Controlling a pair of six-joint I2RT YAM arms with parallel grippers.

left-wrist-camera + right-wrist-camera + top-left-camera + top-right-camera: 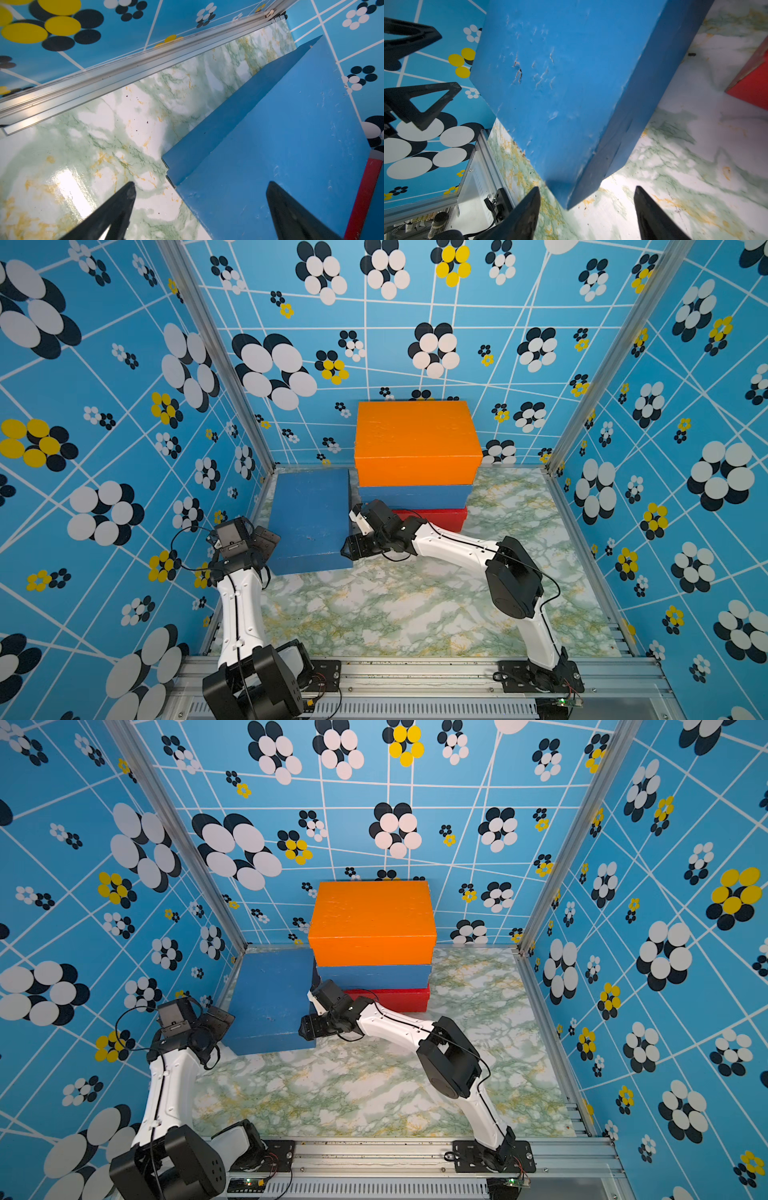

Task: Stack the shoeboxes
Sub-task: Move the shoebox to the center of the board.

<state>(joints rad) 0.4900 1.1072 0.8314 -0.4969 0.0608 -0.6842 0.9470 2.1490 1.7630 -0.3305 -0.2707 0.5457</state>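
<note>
Shoebox four, the loose blue box (pixel 309 522), is the one I judge to be in hand: it lies by the far-left corner of the tabletop (pixel 415 605), apparently flat, its lid scuffed.

Starting at the left edge, the left jaws stand wide apart beside the box's left side. In the left wrist view one finger hangs over the lid and the other over bare tabletop, and nothing is clamped between them. Across the box, at its near right corner, the right jaws are also apart. The right wrist view shows that corner poking between the fingers with a gap on each side, so neither arm has the box held.

Further right, against the middle of the far edge, the stack stands three high: the red box (pixel 440 519) at the bottom, the middle blue box (pixel 415 497) on it and the orange box (pixel 415 439) on top, fairly square to one another.

So I read this as the set-up for the last lift. The box is far wider than either pair of jaws, so I expect to need both arms, gripping or squeezing from opposite sides. It then has to rise clear of the orange lid before I carry it right and set it down square. I would watch the stack while crossing, as a nudge could shift it.
</note>
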